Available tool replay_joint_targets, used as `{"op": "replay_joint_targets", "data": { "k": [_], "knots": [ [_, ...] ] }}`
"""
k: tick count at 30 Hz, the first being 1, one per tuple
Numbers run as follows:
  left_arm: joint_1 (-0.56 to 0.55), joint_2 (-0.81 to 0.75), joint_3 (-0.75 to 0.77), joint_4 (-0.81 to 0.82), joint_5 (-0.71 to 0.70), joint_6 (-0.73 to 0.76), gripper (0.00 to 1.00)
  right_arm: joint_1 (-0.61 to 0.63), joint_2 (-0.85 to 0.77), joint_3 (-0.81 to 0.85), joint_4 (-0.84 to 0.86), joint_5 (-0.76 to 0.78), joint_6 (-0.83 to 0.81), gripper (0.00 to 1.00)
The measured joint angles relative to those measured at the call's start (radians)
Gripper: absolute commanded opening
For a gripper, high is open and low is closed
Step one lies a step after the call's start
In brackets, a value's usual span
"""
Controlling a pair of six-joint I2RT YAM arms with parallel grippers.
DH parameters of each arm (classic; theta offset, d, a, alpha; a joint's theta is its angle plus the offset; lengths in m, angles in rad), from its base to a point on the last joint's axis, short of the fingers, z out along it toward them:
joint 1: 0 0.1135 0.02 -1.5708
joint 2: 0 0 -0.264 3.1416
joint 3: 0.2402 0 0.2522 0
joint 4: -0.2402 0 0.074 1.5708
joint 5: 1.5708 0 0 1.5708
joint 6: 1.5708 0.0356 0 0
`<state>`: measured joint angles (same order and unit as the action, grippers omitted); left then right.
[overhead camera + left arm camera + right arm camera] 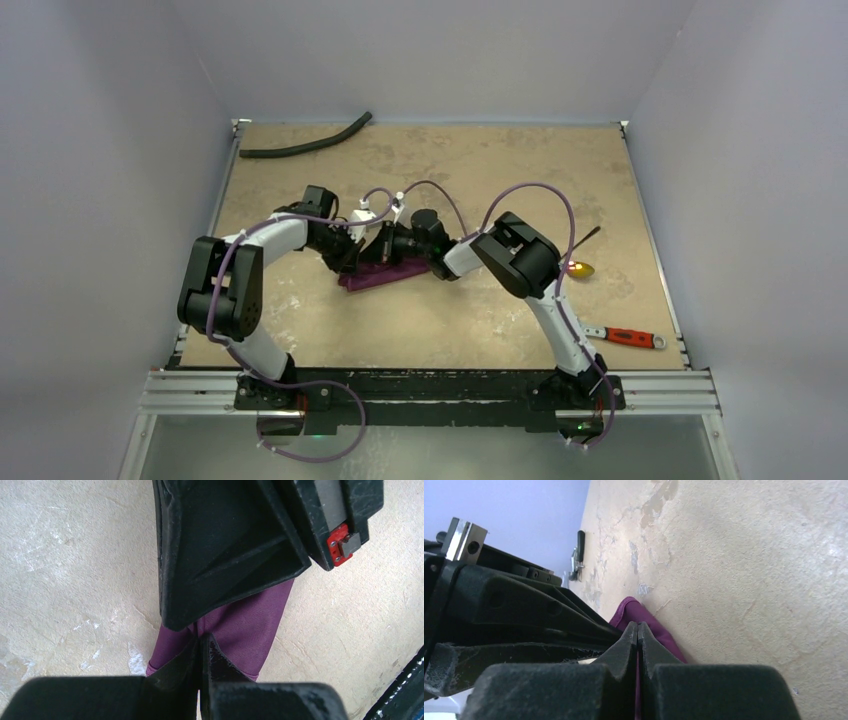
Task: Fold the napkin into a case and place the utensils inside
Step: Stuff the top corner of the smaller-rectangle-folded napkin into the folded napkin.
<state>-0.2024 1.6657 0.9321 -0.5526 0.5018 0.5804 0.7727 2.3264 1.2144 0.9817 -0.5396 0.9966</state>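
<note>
Where the folded napkin point(245, 625) lies, left hand point(202, 647) closed tight against it, right hand point(638, 630) pinching its edge

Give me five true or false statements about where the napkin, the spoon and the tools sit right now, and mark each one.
1. The left gripper and the right gripper both have their jaws closed. True.
2. The spoon is tucked inside the napkin. False: it lies on the bare table, to the right of the napkin and apart from it.
3. The black hose lies at the table's far left corner. True.
4. The red-handled wrench lies beside the hose. False: it lies by the table's near right edge.
5. Both grippers are down at the napkin, close together. True.
</note>
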Motion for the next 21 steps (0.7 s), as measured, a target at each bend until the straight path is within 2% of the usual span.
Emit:
{"op": "replay_joint_targets", "data": {
  "k": [6,10,13,16,18,21],
  "knots": [
    [-0.001,0.000,0.011,-0.014,-0.002,0.000,0.01,0.006,0.008,0.004,-0.013,0.016,-0.028,0.00],
    [-0.001,0.003,0.026,-0.035,-0.016,0.005,0.20,0.012,0.003,0.004,-0.021,0.045,-0.074,0.00],
    [0.001,0.003,0.064,-0.088,-0.029,0.028,0.41,0.014,0.002,0.002,-0.018,0.064,-0.105,0.00],
    [0.011,-0.010,0.120,-0.146,-0.045,0.077,0.58,0.015,0.001,-0.007,-0.002,0.076,-0.122,0.00],
    [0.021,-0.045,0.163,-0.182,-0.052,0.126,0.78,0.016,0.001,-0.014,0.013,0.077,-0.130,0.00],
    [0.032,-0.119,0.220,-0.214,-0.052,0.197,0.86,0.018,0.001,-0.022,0.032,0.078,-0.143,0.00]
  ]
}}
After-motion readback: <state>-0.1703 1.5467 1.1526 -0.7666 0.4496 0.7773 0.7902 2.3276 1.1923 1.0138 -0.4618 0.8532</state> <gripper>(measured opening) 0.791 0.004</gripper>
